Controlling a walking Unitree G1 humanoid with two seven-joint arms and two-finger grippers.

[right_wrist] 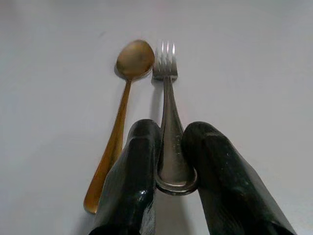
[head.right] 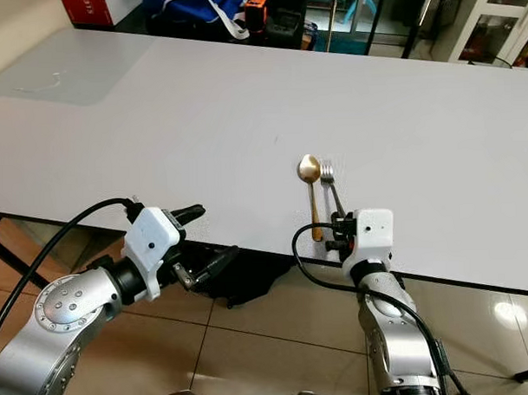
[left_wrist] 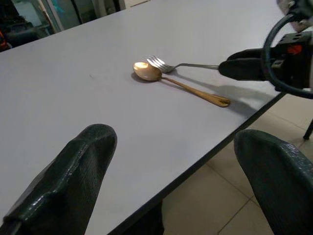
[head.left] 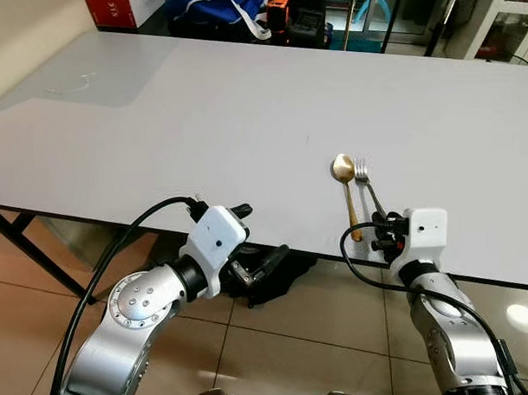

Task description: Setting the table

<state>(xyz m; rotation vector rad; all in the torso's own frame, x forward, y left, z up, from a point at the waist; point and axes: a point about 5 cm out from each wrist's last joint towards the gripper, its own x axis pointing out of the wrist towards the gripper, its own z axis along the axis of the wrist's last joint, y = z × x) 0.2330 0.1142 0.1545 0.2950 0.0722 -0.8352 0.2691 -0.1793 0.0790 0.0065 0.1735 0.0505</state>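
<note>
A gold spoon (head.left: 346, 195) and a silver fork (head.left: 366, 183) lie side by side near the front edge of the white table (head.left: 244, 120), heads pointing away from me. My right gripper (right_wrist: 168, 132) reaches over the table edge, shut on the end of the fork (right_wrist: 166, 88) handle, which is raised off the table just right of the spoon (right_wrist: 127, 83). Further left, my left gripper (head.left: 257, 237) hovers at the table's front edge. It is open, with nothing between its fingers (left_wrist: 93, 147), and faces the cutlery from the side.
A black bag (head.left: 271, 280) lies on the tiled floor under the table edge. At the table's far side stand a red box (head.left: 119, 7), blue fabric (head.left: 214, 4) and dark equipment. A black table leg (head.left: 14, 236) slants down at the left.
</note>
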